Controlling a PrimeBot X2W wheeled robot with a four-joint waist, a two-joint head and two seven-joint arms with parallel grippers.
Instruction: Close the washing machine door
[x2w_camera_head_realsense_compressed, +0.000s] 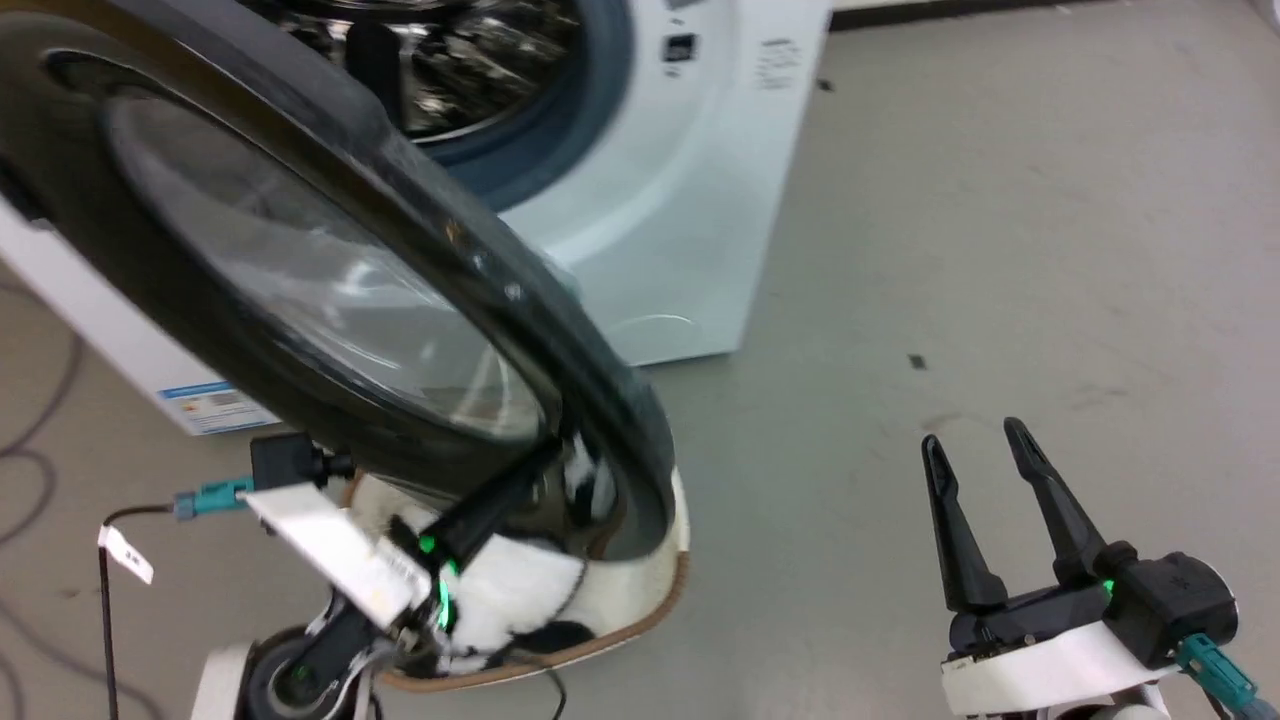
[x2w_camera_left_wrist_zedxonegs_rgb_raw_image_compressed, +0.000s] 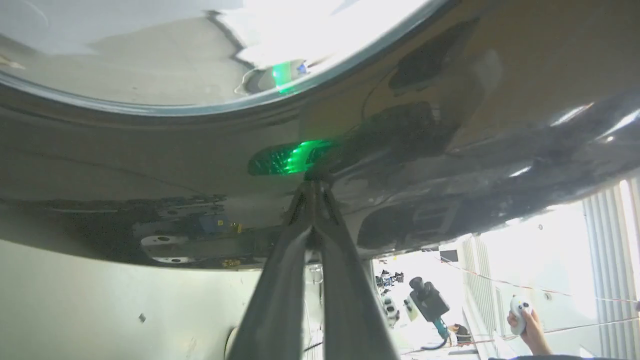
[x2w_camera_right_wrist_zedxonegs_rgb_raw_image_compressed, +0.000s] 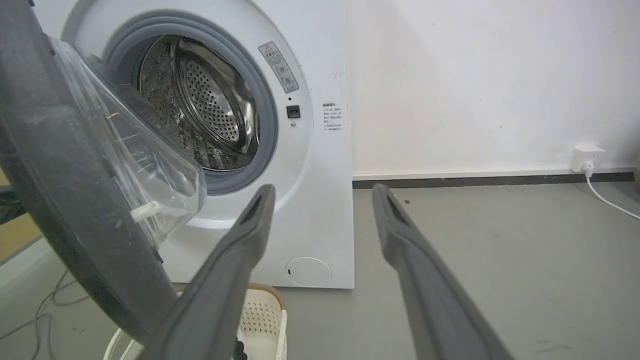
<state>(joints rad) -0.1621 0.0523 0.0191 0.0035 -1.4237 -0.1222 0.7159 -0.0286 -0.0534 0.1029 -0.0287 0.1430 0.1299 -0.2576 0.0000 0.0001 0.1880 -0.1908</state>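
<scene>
Head view: the large round black-rimmed washing machine door (x2w_camera_head_realsense_compressed: 330, 270), with its bulging clear glass window, stands roughly half open. It swings out from the big white front-loading washing machine (x2w_camera_head_realsense_compressed: 690, 200) toward the robot, hinge side at the view's left, free edge low and near. The perforated steel drum (x2w_camera_right_wrist_zedxonegs_rgb_raw_image_compressed: 210, 110) and grey rubber gasket (x2w_camera_right_wrist_zedxonegs_rgb_raw_image_compressed: 267, 125) are exposed behind it, so nothing is latched.

Key relation: the left gripper (x2w_camera_head_realsense_compressed: 540, 468) sits on the door's glossy outer face, low on the rim near the free edge. From that gripper the opening lies beyond the door, up and slightly left in head view.

Left wrist view: the left gripper (x2w_camera_left_wrist_zedxonegs_rgb_raw_image_compressed: 312, 186) has its fingers pinched together with nothing between them. The tips meet their own reflection in the door (x2w_camera_left_wrist_zedxonegs_rgb_raw_image_compressed: 150, 165) rim, so I read that as contact. The finger axis runs steeply into the face, not along it, which is a pose for pushing, not grasping. The forearm comes up from the lower left past the cream plastic laundry basket (x2w_camera_head_realsense_compressed: 650, 590) under the door's low edge.

The right gripper (x2w_camera_head_realsense_compressed: 973, 437) has its fingers spread and holds nothing, well apart to the right over grey floor (x2w_camera_head_realsense_compressed: 1000, 200). The right wrist view faces the door (x2w_camera_right_wrist_zedxonegs_rgb_raw_image_compressed: 65, 190) from its matte inner side, with the washing machine (x2w_camera_right_wrist_zedxonegs_rgb_raw_image_compressed: 320, 200) front beyond. That arm is on the wrong side to push.

Judgement: the left arm does it, pushing through the rim toward the drum and following the hinge arc. Risk: the tips skid on the gloss as the door angle changes.
</scene>
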